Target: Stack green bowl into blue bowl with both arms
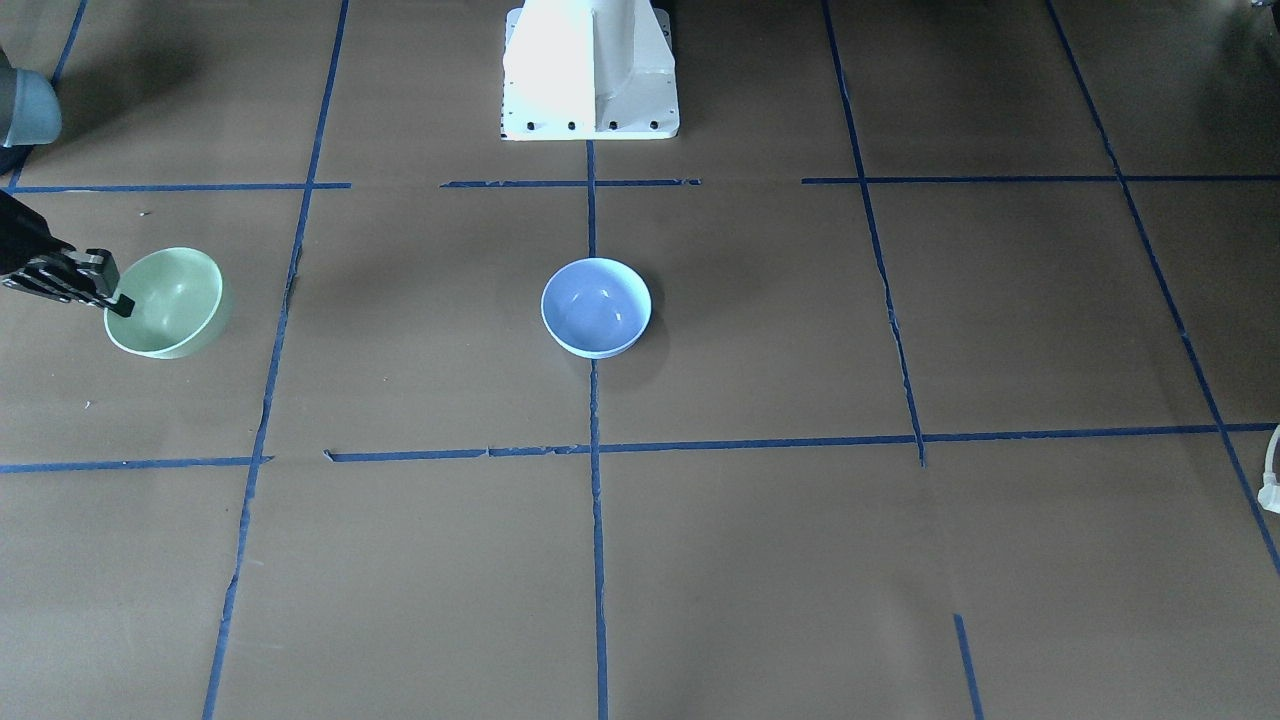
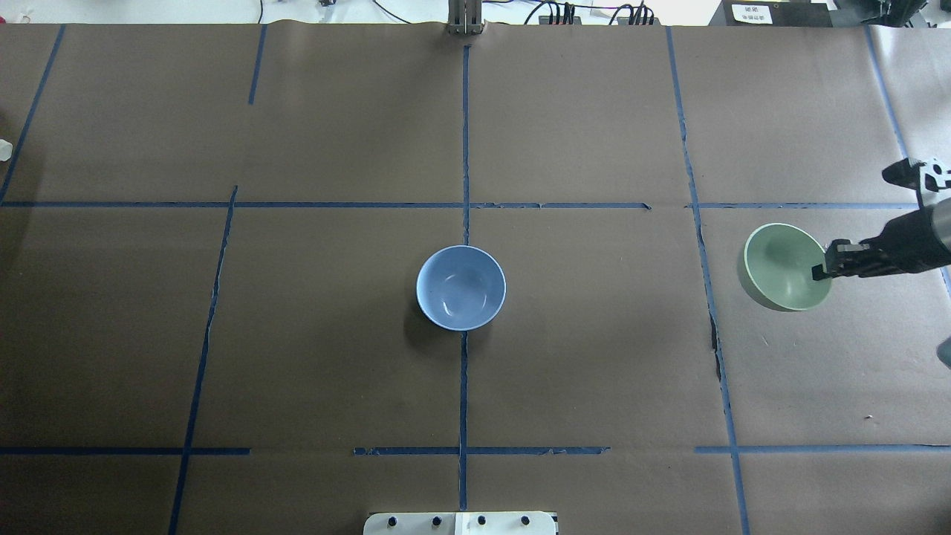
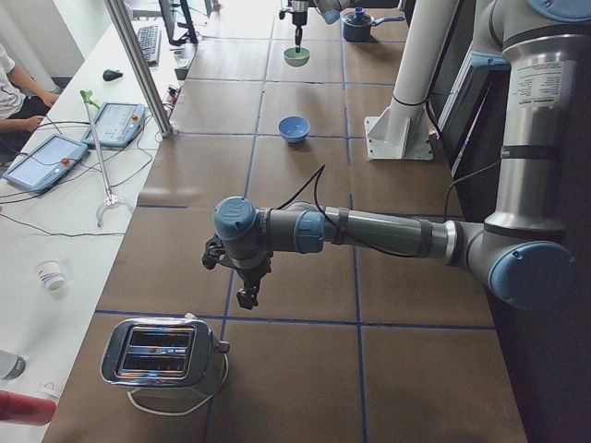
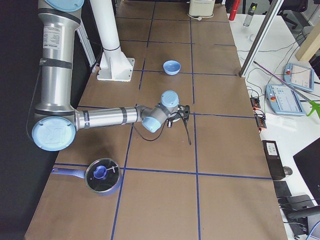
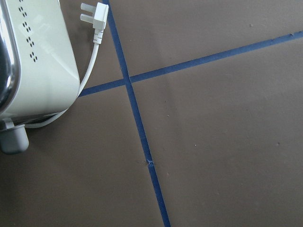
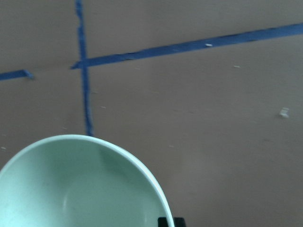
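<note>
- One narrow pinch is the weak point: the right gripper is closed over the rim of the green bowl at the overhead view's right edge, and the glossy, tilted bowl could swing or slip.
- Well apart, the blue bowl sits at frame centre, so the long carry adds to that risk.
- Whether the left gripper, beside the toaster in the left side view's lower left, is spread or pressed together I cannot tell.

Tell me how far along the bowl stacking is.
Done: the right end effector pinches the rim of the green bowl, which sits tilted. In hand: only that grasp, far out on the robot's right. Left to do: carrying it over to the blue bowl, which stands empty, and setting it inside. The left end effector hangs by the toaster, away from both bowls.
</note>
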Motion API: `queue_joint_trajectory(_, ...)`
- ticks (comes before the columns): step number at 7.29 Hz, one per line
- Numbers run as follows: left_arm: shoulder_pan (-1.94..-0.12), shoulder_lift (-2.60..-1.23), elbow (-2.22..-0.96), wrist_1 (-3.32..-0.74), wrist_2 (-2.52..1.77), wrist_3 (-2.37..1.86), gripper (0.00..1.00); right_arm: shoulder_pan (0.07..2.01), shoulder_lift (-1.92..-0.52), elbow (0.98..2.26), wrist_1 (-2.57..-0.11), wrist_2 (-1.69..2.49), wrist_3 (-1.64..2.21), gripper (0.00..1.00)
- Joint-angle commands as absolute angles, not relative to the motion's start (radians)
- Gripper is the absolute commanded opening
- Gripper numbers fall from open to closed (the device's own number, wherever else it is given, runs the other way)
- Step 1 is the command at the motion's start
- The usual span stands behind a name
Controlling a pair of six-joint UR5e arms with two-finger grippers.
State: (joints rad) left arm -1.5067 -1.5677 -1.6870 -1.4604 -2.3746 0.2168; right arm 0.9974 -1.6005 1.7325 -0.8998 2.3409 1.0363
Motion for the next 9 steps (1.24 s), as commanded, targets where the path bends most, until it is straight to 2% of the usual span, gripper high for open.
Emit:
queue_joint_trajectory(1,-1.508,-1.568,-1.687,-1.46,-2.375,0.216,1.0,0.875,-1.284,1.81,-1.232,2.31,1.229,0.0)
queue_joint_trajectory(2,-1.508,-1.568,-1.687,-1.46,-2.375,0.215,1.0,0.785,-1.147,1.813,-1.362,2.221,1.318,0.0)
queue_joint_trajectory(4,-1.508,-1.568,-1.712,-1.459,-2.375,0.178,1.0,0.639,-1.013,1.79,-1.469,2.072,1.391,0.0)
queue_joint_trajectory(5,-1.508,-1.568,-1.713,-1.459,-2.375,0.173,1.0,0.585,-0.968,1.758,-1.474,2.009,1.449,0.02)
queue_joint_trajectory(7,-1.508,-1.568,-1.713,-1.459,-2.375,0.173,1.0,0.497,-0.963,1.746,-1.471,1.918,1.503,0.03)
queue_joint_trajectory(9,-1.508,-1.568,-1.713,-1.459,-2.375,0.173,1.0,0.492,-0.927,1.682,-1.465,1.894,1.529,0.03)
